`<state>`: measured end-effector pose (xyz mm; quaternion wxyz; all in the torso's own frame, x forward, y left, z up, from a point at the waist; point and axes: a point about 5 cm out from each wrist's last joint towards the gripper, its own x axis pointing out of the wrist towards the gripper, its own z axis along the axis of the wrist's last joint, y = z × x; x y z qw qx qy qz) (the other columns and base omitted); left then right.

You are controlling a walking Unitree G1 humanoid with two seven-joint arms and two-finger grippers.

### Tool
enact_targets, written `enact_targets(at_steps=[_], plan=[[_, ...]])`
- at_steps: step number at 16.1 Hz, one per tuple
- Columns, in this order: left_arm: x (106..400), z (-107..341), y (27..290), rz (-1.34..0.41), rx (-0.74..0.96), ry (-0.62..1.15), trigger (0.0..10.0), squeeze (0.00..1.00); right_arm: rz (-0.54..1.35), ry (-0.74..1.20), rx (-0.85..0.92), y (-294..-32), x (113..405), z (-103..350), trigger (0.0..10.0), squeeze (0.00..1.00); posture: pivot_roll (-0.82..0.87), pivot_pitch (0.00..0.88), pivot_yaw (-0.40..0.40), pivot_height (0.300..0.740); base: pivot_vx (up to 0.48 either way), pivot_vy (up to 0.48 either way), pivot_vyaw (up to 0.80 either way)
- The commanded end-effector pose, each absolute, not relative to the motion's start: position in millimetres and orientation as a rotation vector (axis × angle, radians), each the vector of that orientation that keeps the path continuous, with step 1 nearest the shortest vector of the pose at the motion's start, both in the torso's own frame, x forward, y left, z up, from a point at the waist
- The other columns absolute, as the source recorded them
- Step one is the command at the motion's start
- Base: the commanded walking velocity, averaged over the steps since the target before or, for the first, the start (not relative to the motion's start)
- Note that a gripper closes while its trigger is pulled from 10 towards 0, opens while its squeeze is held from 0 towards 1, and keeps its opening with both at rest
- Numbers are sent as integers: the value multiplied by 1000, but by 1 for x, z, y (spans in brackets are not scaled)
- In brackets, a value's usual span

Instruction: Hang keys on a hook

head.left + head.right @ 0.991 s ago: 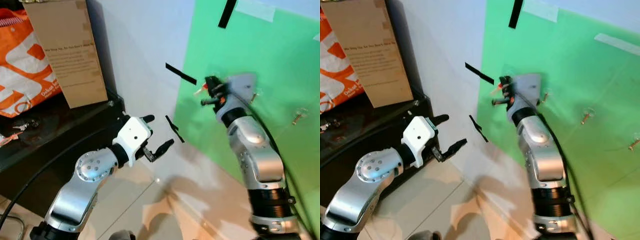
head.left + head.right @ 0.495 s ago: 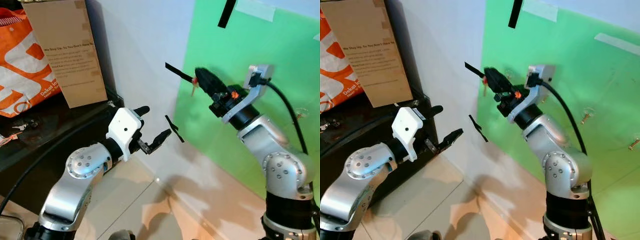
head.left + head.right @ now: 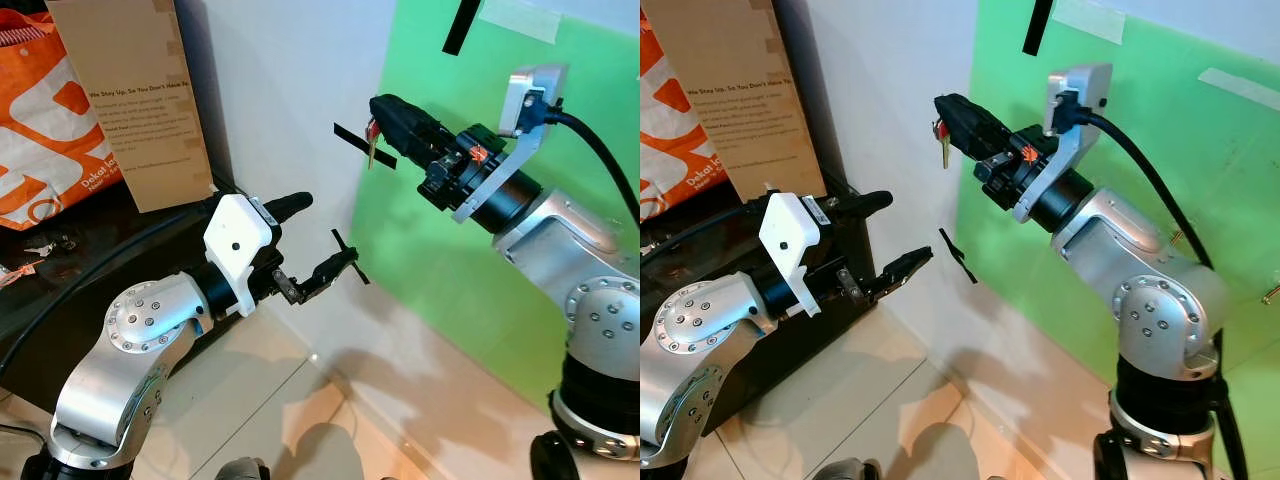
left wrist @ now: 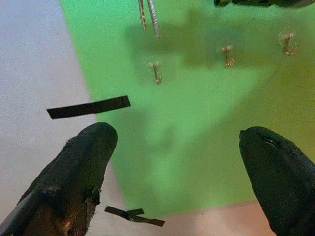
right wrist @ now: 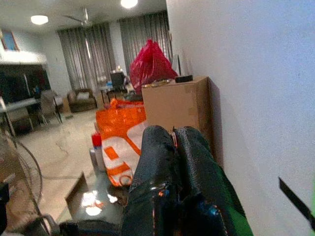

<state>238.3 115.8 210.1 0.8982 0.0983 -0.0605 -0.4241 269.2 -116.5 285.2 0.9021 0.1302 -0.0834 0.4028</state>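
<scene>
The large green board (image 3: pixel 520 250) covers the wall on the right, and the white wall (image 3: pixel 290 100) continues to the left of it, with some strips of black tape (image 3: pixel 362 157). On the far left a black cabinet (image 3: pixel 120 260) carries a tall brown cardboard box (image 3: pixel 130 100) and an orange and white bag (image 3: pixel 45 130).

My right gripper (image 3: pixel 392 112) is raised in front of the left edge of the board, fingers pressed together on the small metal keys (image 3: pixel 371 150), which hang below the fingertips with a bit of red at their top. I think I hold them by the ring so that they hang free and the ring can slip over a hook.

My left gripper (image 3: pixel 325 235) is lower, near the cabinet, its two black fingers spread wide and holding nothing. It points at the board, probably so that its camera can watch. There I see three small brass hooks (image 4: pixel 156 72) in a row, and the keys hang just above the one nearest the white wall, not yet on it.

The key ring itself is hidden between my right fingers, so I cannot say how it sits. The small objects on the cabinet top are too blurred to name.
</scene>
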Motion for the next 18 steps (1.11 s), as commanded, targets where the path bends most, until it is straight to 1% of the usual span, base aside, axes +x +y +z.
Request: enact_targets(at_steps=[1, 2, 4, 5, 7, 8, 11, 13, 15, 17, 18], plan=[[236, 212, 116, -886, 207, -120, 10000, 0, 831, -185, 219, -114, 267, 292, 10000, 0, 28, 33, -32, 740, 0, 0, 0], [236, 212, 116, -889, 206, -110, 10000, 0, 809, -184, 154, -114, 267, 293, 10000, 0, 29, 31, -29, 740, 0, 0, 0], [236, 212, 117, -891, 211, -105, 10000, 0, 788, -180, 91, -113, 267, 293, 10000, 0, 31, 30, -26, 740, 0, 0, 0], [236, 211, 117, -892, 214, -102, 10000, 0, 761, -163, -2, -112, 268, 290, 10000, 0, 34, 25, -22, 740, 0, 0, 0], [236, 211, 117, -893, 217, -100, 10000, 0, 747, -151, -48, -110, 268, 287, 10000, 0, 35, 24, -21, 740, 0, 0, 0], [236, 211, 117, -895, 224, -92, 10000, 0, 723, -144, -106, -109, 269, 284, 10000, 0, 37, 21, -19, 740, 0, 0, 0], [236, 211, 117, -896, 228, -89, 10000, 0, 683, -138, -173, -107, 273, 281, 10000, 0, 38, 20, -19, 740, 0, 0, 0], [236, 211, 117, -895, 229, -88, 10000, 0, 623, -106, -162, -110, 279, 278, 10000, 0, 38, 22, -20, 740, 0, 0, 0], [237, 209, 117, -892, 245, -76, 10000, 0, 511, -24, -93, -118, 290, 268, 10000, 0, 40, 24, -20, 740, 0, 0, 0], [240, 206, 117, -867, 268, -64, 10000, 0, 489, -3, -89, -119, 293, 263, 10000, 0, 43, 27, -21, 740, 0, 0, 0], [242, 206, 117, -855, 274, -62, 10000, 0, 497, -2, -58, -118, 293, 262, 10000, 0, 43, 27, -21, 740, 0, 0, 0]])
